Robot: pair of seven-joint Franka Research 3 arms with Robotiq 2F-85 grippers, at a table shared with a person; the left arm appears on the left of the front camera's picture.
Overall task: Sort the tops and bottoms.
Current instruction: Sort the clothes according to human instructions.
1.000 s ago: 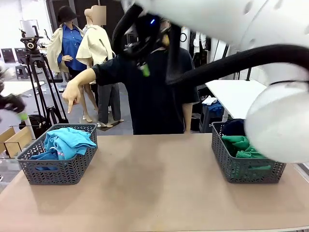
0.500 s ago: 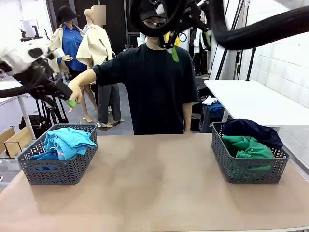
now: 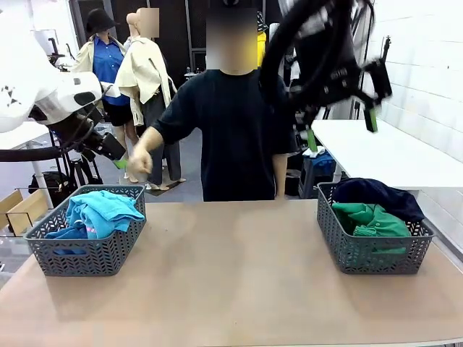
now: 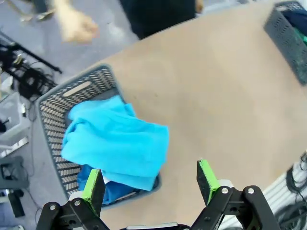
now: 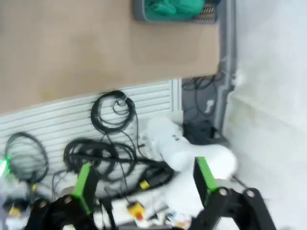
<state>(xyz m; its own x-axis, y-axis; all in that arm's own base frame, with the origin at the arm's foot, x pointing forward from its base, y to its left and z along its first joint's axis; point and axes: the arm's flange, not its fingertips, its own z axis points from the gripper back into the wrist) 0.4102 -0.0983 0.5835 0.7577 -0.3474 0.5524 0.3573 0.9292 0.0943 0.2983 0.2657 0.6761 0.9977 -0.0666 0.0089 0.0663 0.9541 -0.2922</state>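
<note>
Front view: both grippers, left gripper point(image 3: 116, 155) at 9 o'clock, right gripper point(image 3: 340, 126) at 2, spread and empty above sorted baskets point(image 3: 87, 253).

A tan work table point(image 3: 231, 275) is sitting under even indoor light, a white table point(image 3: 376, 148) standing by the white brick wall point(image 3: 427, 65) at right, a camera tripod point(image 3: 69, 155) resting on the grey floor point(image 3: 184, 163) behind.

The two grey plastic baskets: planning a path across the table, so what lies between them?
Bare tan tabletop, by the front view. It runs clear from the left grey basket holding turquoise-blue cloth to the right grey basket holding green cloth.
</note>
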